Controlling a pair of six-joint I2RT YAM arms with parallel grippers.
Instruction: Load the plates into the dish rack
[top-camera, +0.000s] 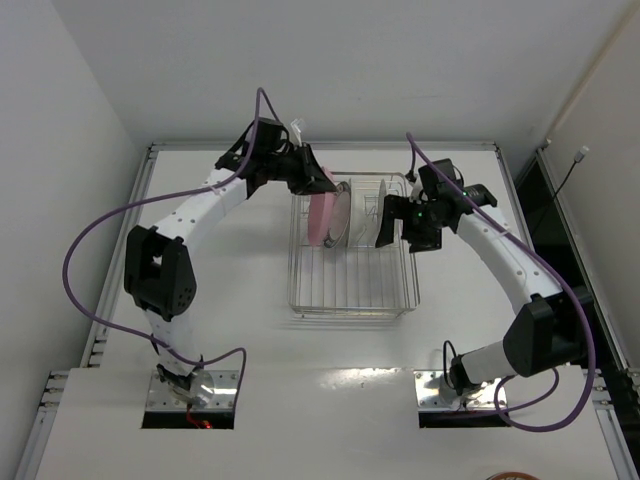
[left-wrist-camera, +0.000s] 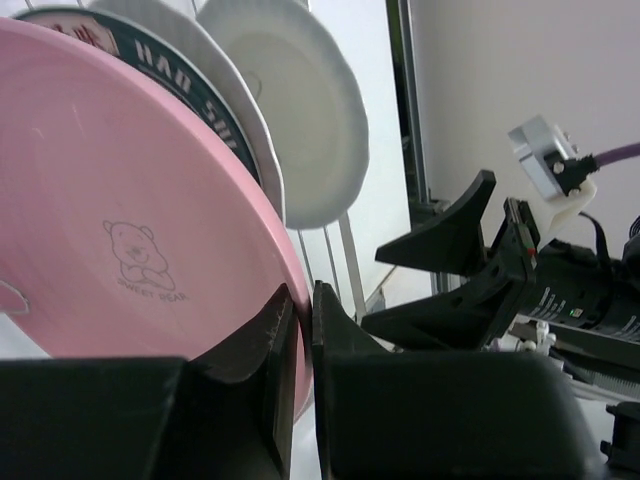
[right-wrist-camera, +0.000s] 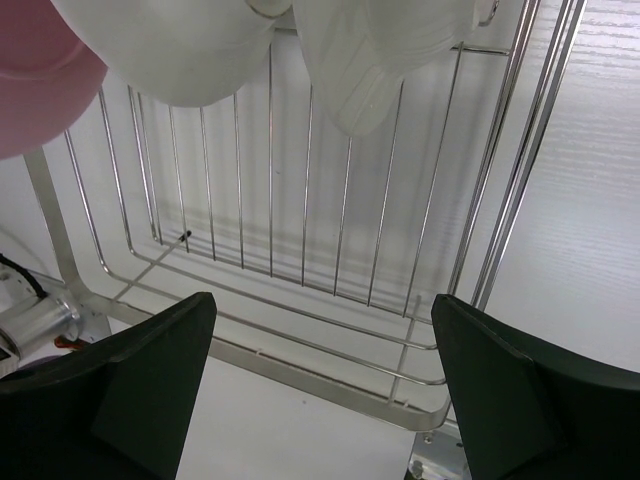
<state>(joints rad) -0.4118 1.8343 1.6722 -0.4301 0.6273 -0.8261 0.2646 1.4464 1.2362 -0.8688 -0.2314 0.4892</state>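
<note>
Currently the left end effector (left-wrist-camera: 302, 310) clamps the pink plate (left-wrist-camera: 120, 200) at the dish rack (top-camera: 350, 295); the right end effector (right-wrist-camera: 325, 350) gapes open.

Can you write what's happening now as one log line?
left gripper: shut on pink plate | right gripper: open | dish rack: holds other plates

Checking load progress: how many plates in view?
4, all upright at the rack: pink plate at its left end, pinched by the left gripper; dark-rimmed plate right behind it; two white plates further right. Another could be hidden between them.
</note>
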